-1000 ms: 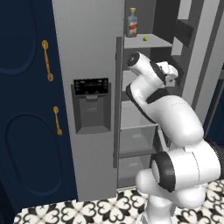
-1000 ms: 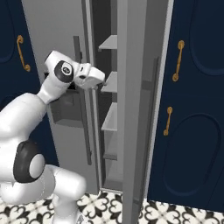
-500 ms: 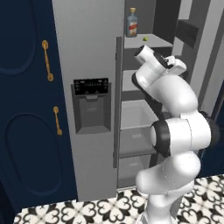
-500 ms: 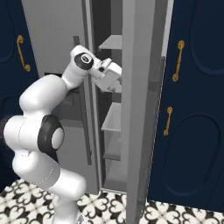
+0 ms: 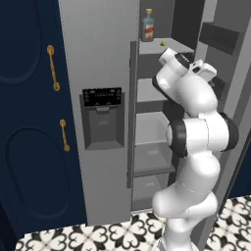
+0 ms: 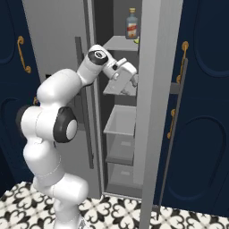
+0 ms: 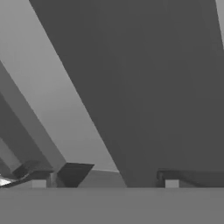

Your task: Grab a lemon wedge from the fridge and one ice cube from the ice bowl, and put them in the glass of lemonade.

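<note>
The light-grey fridge (image 5: 98,59) has its right door (image 6: 156,89) swung open, with shelves inside. A tiny yellow-green lemon wedge (image 5: 163,43) lies on the top shelf, right of a bottle; it also appears as the wedge (image 6: 136,41) at the shelf's edge. My gripper (image 6: 132,83) is in front of the shelves, at the inner side of the open door, below the wedge and apart from it. In the hand view the gripper (image 7: 122,177) is open, its fingertips (image 7: 75,172) wide apart with nothing between them, facing grey inner walls. The ice bowl and the glass of lemonade are out of view.
A glass bottle (image 5: 148,25) with a red label stands on the top shelf beside the wedge. Door bins (image 5: 219,38) line the open door. Navy cabinets with brass handles (image 5: 52,67) flank the fridge. The dispenser recess (image 5: 103,117) is in the shut left door.
The arm has straightened upward and pushed the door wider open, its hand further right and a little higher than before. The gripper stays open and holds nothing.
</note>
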